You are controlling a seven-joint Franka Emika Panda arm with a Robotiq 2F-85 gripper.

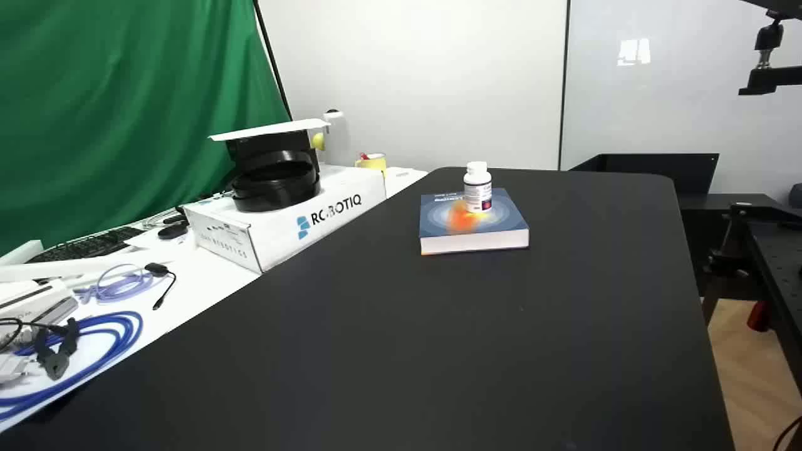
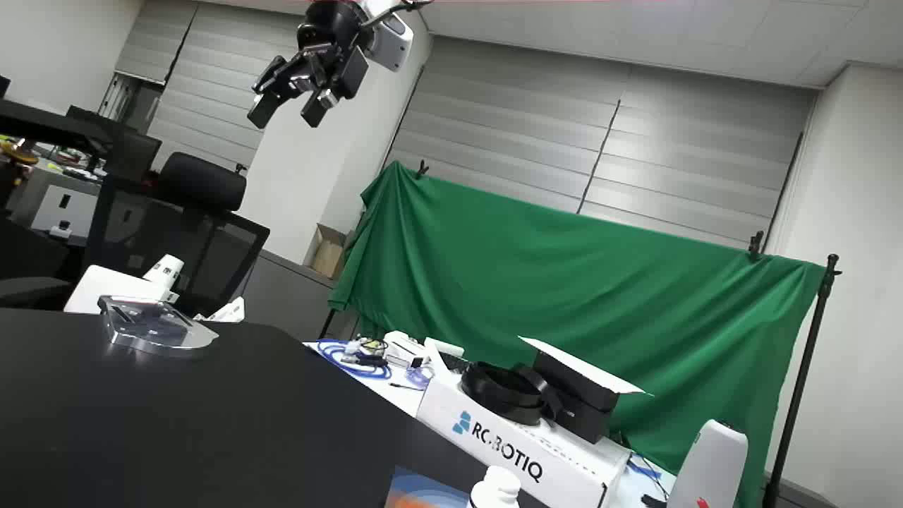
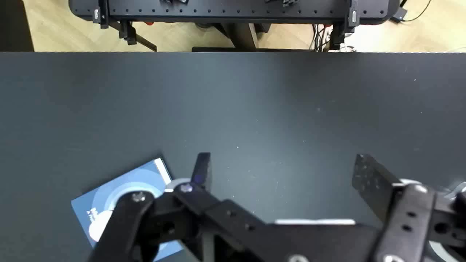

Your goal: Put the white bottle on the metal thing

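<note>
The white bottle [image 1: 478,188] stands upright on a blue book [image 1: 438,219] near the far end of the black table. In an exterior view the bottle [image 2: 495,488] is cut off at the bottom edge. In the wrist view it [image 3: 99,226] shows at lower left, partly hidden by a finger. A shiny, partly see-through plate, maybe the metal thing [image 2: 159,328], lies on the table at left in an exterior view. A shiny bit at the wrist view's right edge may be part of it. My gripper [image 2: 288,116] is open and empty, high above the table; its spread fingers [image 3: 284,162] show in the wrist view.
A white Robotiq box [image 1: 282,219] with black rings on it stands on a white side table along the black table's edge. Blue cables [image 1: 113,341] lie on that side table. A black perforated bench [image 3: 233,11] stands past the table's edge in the wrist view.
</note>
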